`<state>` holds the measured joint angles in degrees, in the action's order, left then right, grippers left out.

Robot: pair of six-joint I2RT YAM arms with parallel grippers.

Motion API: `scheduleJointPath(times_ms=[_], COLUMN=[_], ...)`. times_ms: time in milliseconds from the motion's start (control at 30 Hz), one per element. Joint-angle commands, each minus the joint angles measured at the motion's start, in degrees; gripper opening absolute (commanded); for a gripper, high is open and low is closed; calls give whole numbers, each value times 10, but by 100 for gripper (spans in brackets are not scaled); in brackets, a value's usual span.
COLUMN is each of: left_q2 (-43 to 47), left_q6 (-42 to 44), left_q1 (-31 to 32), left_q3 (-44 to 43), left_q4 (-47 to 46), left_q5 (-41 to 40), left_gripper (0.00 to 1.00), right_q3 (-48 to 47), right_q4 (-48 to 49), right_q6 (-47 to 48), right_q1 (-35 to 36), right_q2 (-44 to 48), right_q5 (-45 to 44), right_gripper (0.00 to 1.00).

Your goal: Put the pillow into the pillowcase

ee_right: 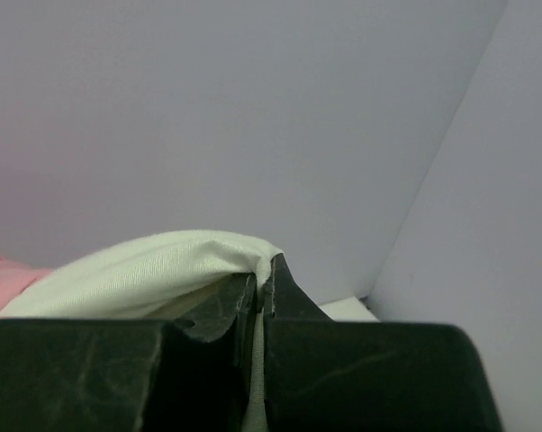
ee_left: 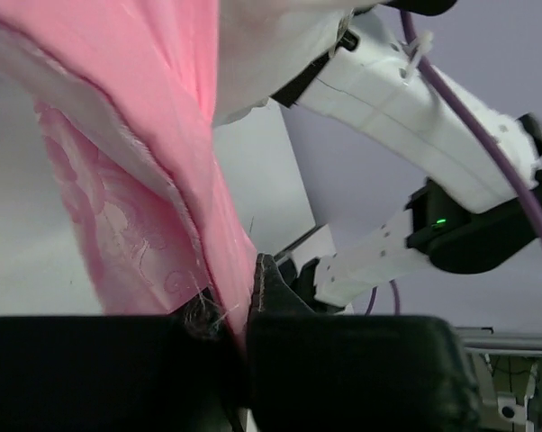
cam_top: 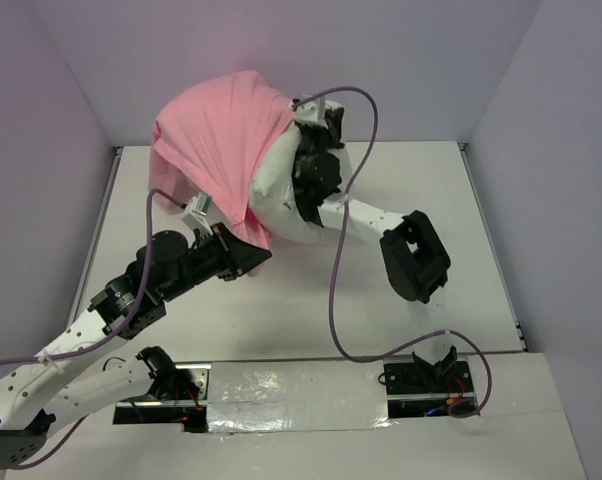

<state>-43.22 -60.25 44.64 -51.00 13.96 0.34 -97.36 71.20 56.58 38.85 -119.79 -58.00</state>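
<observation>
- Pillowcase (cam_top: 221, 135) cloth is pinched in your left gripper (ee_left: 244, 310). The fingers are pressed nearly together, and the pink fabric and its frayed hem run down between the tips.
- From that gripper the cloth rises up and to the left. The rose-patterned satin face shows on the left fold, with plain pink beside it.
- Your right gripper (ee_right: 260, 290) is pressed together on a fold of the pillow (ee_right: 145, 270). White fabric bulges out to the left of its fingertips.
- From above, the pillowcase drapes over the side of the pillow away from the right gripper. The white side next to that gripper is bare, above the counter (cam_top: 431, 190).
- Your right arm (ee_left: 406, 108) crosses above and to the right of the left gripper.
</observation>
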Motion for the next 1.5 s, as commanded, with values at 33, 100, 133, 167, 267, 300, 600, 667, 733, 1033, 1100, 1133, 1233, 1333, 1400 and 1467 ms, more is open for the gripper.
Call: scheduleJointPath(times_ms=[33, 100, 133, 167, 267, 300, 600, 667, 733, 1033, 1100, 1133, 1233, 1333, 1400, 1467], left_q2=[-20, -76, -95, -128, -161, -161, -133, -150, -181, -472, -538, -597, -699, -761, -772, -772], left_q6=[14, 53, 64, 85, 124, 133, 200, 194, 191, 361, 410, 446, 499, 565, 595, 596], left_q1=[49, 47, 47, 46, 46, 46, 42, 33, 15, -122, -122, -120, -120, -120, -120, -119], left_q3=[-7, -27, -40, -54, -130, -141, -270, -278, -280, -463, -579, -621, -768, -859, -851, -826], left_q4=[-20, -58, -68, -59, 15, 33, 180, 194, 204, 202, 223, 236, 288, 321, 316, 303], left_q5=[148, 177, 190, 201, 196, 181, 1, -50, -73, -56, -52, -53, -94, -95, -85, -82], left_gripper=[11, 10, 17, 28, 68, 81, 99, 99, 99, 99, 99, 99, 99, 98, 96, 88], right_q3=[170, 248, 265, 277, 346, 391, 472, 459, 459, 375, 356, 349, 322, 317, 294, 277], right_q4=[27, -167, -238, -317, -369, -336, -464, -523, -545, -658, -664, -665, -685, -671, -683, -692], right_q6=[-59, -257, -342, -499, -586, -586, -688, -702, -738, -693, -709, -707, -704, -702, -691, -684], right_q1=[2, 30, 32, 31, 16, 20, 0, -32, -101, -270, -300, -305, -313, -319, -326, -328], right_q2=[99, 175, 200, 245, 292, 304, 480, 500, 524, 481, 442, 427, 371, 327, 291, 272], right_q5=[-51, 3, 103, 180, 369, 386, 504, 513, 560, 757, 836, 858, 903, 924, 952, 953], right_gripper=[0, 0, 0, 0, 21, 30, 87, 88, 88, 96, 96, 96, 96, 96, 96, 96])
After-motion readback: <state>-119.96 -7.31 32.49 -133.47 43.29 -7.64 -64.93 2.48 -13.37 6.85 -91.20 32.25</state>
